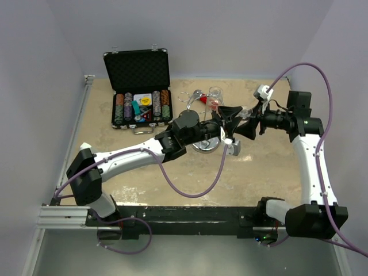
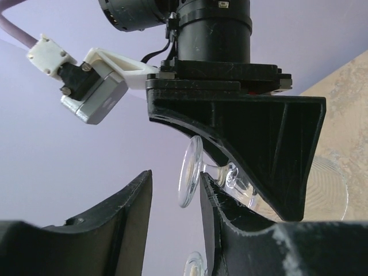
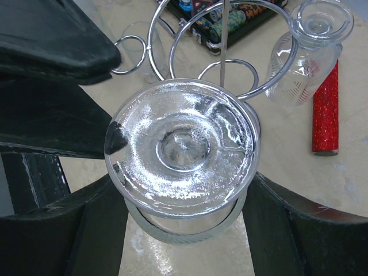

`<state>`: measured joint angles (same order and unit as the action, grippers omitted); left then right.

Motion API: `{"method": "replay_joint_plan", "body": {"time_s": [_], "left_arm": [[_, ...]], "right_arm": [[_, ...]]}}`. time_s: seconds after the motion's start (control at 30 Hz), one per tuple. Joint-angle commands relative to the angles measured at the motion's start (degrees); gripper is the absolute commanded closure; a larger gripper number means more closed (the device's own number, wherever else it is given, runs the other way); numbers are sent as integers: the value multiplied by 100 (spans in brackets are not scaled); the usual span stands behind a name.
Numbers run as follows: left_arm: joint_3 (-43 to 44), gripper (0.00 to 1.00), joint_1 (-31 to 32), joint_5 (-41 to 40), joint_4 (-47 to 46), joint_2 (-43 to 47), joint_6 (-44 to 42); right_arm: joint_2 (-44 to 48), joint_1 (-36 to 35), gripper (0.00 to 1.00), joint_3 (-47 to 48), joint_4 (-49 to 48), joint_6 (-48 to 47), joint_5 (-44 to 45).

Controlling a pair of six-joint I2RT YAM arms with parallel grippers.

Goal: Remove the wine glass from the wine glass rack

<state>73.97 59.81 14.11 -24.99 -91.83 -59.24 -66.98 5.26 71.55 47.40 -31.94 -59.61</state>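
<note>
Wine glass [image 3: 181, 144] is pinched by the right end effector [image 3: 184, 230]; left end effector [image 2: 175, 195] gapes, empty.

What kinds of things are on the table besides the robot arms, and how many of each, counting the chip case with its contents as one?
Wine glasses: 2 clearly seen
Wine glass rack: 1
Black chip case: 1
Red glittery tube: 1
Total: 5
There may be a faint third glass behind the rack's loops, but I can't tell.
</note>
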Motion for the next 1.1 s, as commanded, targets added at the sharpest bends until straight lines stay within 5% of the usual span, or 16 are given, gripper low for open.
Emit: {"method": "replay_joint_plan", "body": {"time_s": [0.0,0.17,0.37,0.7,0.97,1.03,1.07], "left_arm": [[433,59,-22,-110,-59,-177,-96],[600,68,-48,-110,117,-370,-70],[671,100,-119,-171,214,-476,71],[706,100,-233,-286,47,-467,501],[882,100,-295,-400,276,-546,1195],[899,100,-295,-426,215,-581,1388],[908,91,-295,-461,179,-590,1459]], "right_arm": [[220,-86,61,246,-64,-40,-384],[273,-130,61,246,-90,-31,-349],[396,-139,61,219,-169,65,-314],[449,-174,52,307,-90,136,-358],[115,-174,64,623,234,425,-630],[62,-165,66,624,8,1195,-674],[71,-165,67,571,-281,1634,-787]]}}
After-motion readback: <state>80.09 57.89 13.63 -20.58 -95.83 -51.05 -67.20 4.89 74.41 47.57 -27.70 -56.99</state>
